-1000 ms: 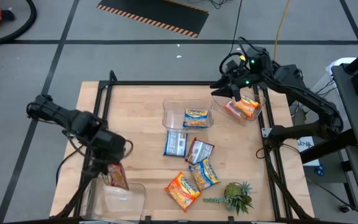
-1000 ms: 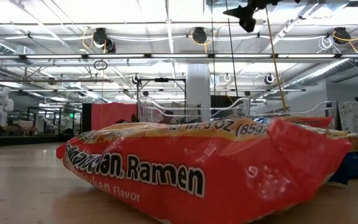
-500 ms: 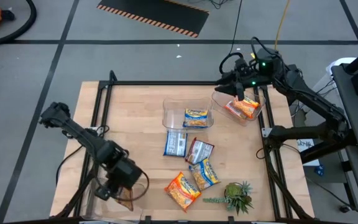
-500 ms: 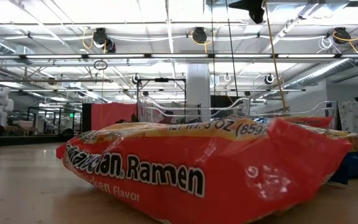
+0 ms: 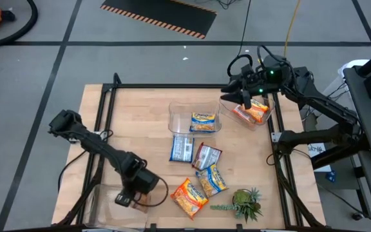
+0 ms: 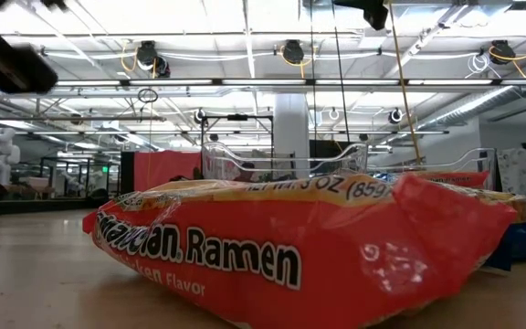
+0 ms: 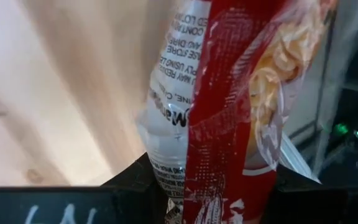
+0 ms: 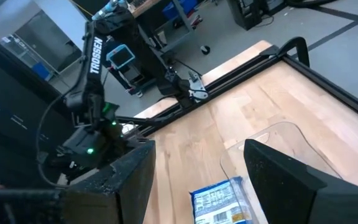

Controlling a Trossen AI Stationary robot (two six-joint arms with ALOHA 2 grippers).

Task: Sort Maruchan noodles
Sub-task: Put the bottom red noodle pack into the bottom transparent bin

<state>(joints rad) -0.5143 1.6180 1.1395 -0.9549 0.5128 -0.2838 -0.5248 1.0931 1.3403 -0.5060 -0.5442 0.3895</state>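
Note:
My left gripper [image 5: 136, 196] is shut on a dark red noodle packet [image 7: 229, 112] low over the clear bin [image 5: 102, 198] at the table's near left corner. My right gripper [image 5: 243, 98] hangs open and empty high over the far right bin [image 5: 263, 122], which holds an orange packet [image 5: 254, 111]. The middle bin [image 5: 174, 122] holds a blue-and-yellow packet [image 5: 203, 122]. Lying flat on the table are a blue packet [image 5: 182, 148], a dark red one [image 5: 206, 156], a blue-and-yellow one [image 5: 211, 180] and an orange one [image 5: 189, 195]. My left gripper pinches one end of the dark red packet [image 7: 194, 180] between its two fingers, one on each flat face. The fingers slant steeply down from the table's left. The packet sticks out beyond the fingertips, edge-on, over the near left bin; whether it touches the bin I cannot tell.
A small green spiky plant [image 5: 245, 203] lies near the table's near right corner. A black frame rail [image 5: 172, 86] runs along the far edge, and further rails run along the sides. In the low view the orange packet [image 6: 290, 247] fills the foreground.
My left gripper has come down and toward the table's near edge with the dark red packet, tipping more steeply down, and now stands low over the near left bin. The packet has stayed in its hold.

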